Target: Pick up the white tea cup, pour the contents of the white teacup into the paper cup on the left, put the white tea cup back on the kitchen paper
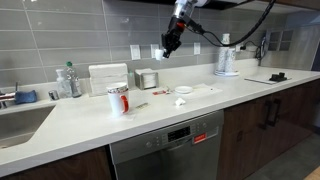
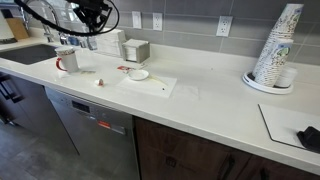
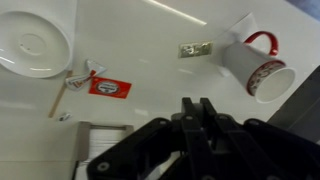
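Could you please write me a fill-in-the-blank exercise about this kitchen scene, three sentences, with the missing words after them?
1. The gripper hangs above the counter, jaws together, and holds ____.
2. The print on the paper cup is ____ in colour.
3. The appliance built in under the counter is a ____.

Missing words: an object; red; dishwasher.

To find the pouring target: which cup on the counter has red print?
The paper cup standing alone towards the sink; the other cups form a tall stack.
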Robot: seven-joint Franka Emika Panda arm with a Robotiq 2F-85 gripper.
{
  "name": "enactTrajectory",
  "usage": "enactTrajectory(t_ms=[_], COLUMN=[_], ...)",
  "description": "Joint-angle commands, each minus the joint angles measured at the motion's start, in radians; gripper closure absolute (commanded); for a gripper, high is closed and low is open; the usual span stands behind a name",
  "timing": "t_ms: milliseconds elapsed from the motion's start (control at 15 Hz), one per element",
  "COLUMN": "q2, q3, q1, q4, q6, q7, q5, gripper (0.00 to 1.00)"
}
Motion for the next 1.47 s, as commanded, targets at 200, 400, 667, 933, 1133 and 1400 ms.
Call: enactTrajectory(t_ms=[200,400,667,933,1133,1400], q2=[0.055,0.080,0.095,0.109,0.141,0.193], q3=[-0.039,-0.075,-0.149,-0.172,-0.153,-0.155], q1=[-0.047,-0.064,-0.069,-0.075,-0.087,-0.082], q4=[-0.221,-0.290,-0.339,-0.339,-0.320,-0.303], q6=[0.364,0.460,0.523,0.522,0.552,0.596], q7=[0.226,0.374,0.606,0.725,0.724,0.765], q5=[-0.139,-0.213,-0.360,-0.408,-0.351,-0.354], gripper=[0.97,0.97,0.97,0.97,0.97,0.97])
